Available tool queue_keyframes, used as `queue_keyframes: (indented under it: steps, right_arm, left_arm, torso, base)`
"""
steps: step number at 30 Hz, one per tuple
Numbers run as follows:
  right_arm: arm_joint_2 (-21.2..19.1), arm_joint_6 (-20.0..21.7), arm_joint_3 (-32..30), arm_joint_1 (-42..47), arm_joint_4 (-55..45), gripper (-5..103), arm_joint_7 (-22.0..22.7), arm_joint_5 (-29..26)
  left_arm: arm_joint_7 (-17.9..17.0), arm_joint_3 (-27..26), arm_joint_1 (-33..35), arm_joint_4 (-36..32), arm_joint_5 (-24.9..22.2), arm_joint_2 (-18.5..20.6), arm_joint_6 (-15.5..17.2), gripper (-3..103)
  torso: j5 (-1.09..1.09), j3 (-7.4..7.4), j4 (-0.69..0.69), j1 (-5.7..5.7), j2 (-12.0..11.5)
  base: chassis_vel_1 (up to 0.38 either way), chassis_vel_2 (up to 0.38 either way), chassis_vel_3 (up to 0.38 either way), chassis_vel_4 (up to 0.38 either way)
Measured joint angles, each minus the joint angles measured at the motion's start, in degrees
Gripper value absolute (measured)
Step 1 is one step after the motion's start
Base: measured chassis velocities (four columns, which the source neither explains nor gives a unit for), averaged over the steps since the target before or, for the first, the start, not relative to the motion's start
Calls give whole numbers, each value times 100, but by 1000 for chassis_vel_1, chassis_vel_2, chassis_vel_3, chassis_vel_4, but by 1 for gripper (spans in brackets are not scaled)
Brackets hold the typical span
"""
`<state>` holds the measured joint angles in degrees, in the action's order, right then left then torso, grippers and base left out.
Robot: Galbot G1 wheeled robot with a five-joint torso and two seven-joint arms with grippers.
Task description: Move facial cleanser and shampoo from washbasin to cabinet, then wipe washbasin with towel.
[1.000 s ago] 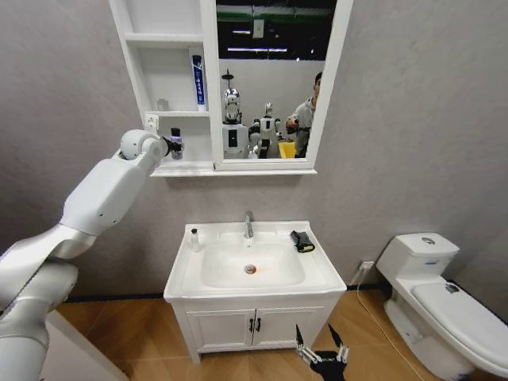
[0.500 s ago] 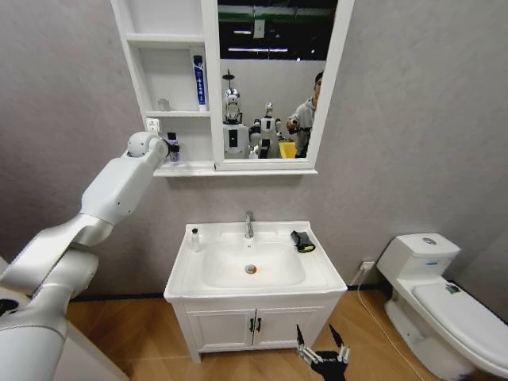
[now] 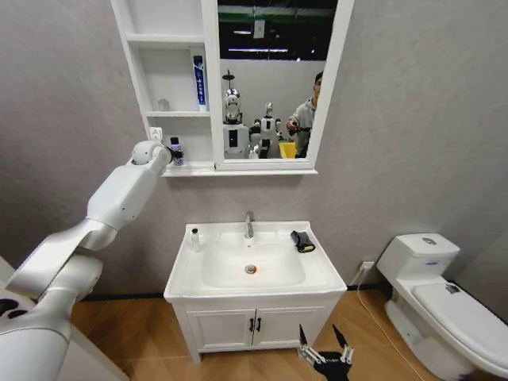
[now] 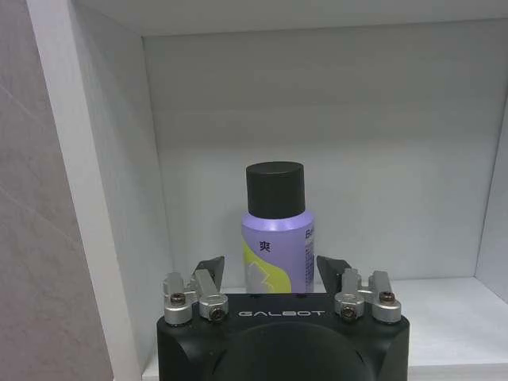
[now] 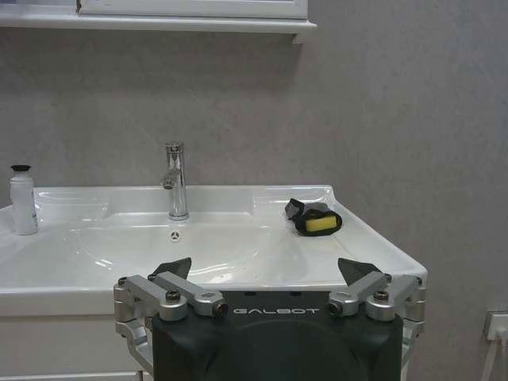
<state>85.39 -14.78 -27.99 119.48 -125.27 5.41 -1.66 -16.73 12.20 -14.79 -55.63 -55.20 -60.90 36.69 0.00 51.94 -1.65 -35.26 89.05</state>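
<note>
The left gripper (image 4: 270,278) is raised to the bottom cubby of the cabinet (image 3: 167,79), its fingers spread apart on either side of a purple bottle with a black cap (image 4: 275,230). The bottle is seen standing upright on the cubby floor, between the fingertips; whether either fingertip touches it cannot quite be made out from the wrist view. In the head view the same bottle (image 3: 176,151) is found at the left arm's tip, just inside the lowest shelf opening. A blue and white tube (image 3: 198,81) is stood upright in the cubby above, and the mirror (image 3: 274,79) is joined to the cabinet's right side.

The right gripper (image 3: 325,357) is held low in front of the vanity doors, well apart from the work, with its fingers spread wide and nothing between them.

On the washbasin (image 3: 182,274), a small white bottle with a dark cap (image 3: 194,240) is left standing at the back left corner, beside the chrome tap (image 3: 249,225). The towel is laid on the back right corner of the rim. A white toilet (image 3: 444,302) is placed to the right of the vanity.
</note>
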Motion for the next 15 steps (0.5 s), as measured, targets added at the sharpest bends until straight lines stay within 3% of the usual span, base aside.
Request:
queue_keyframes:
  steps: [3, 6, 7, 9, 10, 13, 14, 15]
  right_arm:
    - [6, -13, -1, 6, 0, 100, -1, 2]
    - [14, -22, 25, 6, 11, 100, -12, 37]
    - [14, -22, 25, 6, 11, 100, -12, 37]
    - [24, -21, 51, -16, 29, 100, -17, 50]
    - [24, -21, 51, -16, 29, 100, -17, 50]
    - [53, -4, 91, -24, 100, 100, -16, 44]
    - [53, -4, 91, -24, 100, 100, -16, 44]
    - [46, -2, 102, -23, 121, 100, -16, 48]
  left_arm:
    - [-68, -39, 89, -251, -62, 129, 37, 77]
    - [-210, -304, 535, -1214, -302, 723, 151, 93]
    - [-210, -304, 535, -1214, -302, 723, 151, 93]
    - [-412, -614, 1041, -2185, -594, 1261, 171, 99]
    - [-412, -614, 1041, -2185, -594, 1261, 171, 99]
    - [-635, -1485, 2719, -4187, -1008, 2244, 85, 100]
    - [-635, -1485, 2719, -4187, -1008, 2244, 85, 100]
    - [-584, -1682, 3205, -4599, -938, 2431, -20, 100]
  torso:
    - [0, 0, -2, 0, 0]
    - [-1, 0, -2, 0, 0]
    - [-1, 0, -2, 0, 0]
    - [-2, 0, 2, -1, 0]
    - [-2, 0, 2, -1, 0]
    - [-4, -1, 5, 1, 0]
    - [-4, -1, 5, 1, 0]
    - [-5, -2, 4, 1, 1]
  base:
    - [0, 0, 0, 0]
    - [0, 0, 0, 0]
    - [0, 0, 0, 0]
    - [0, 0, 0, 0]
    - [0, 0, 0, 0]
    - [0, 0, 0, 0]
    - [0, 0, 0, 0]
    - [0, 0, 0, 0]
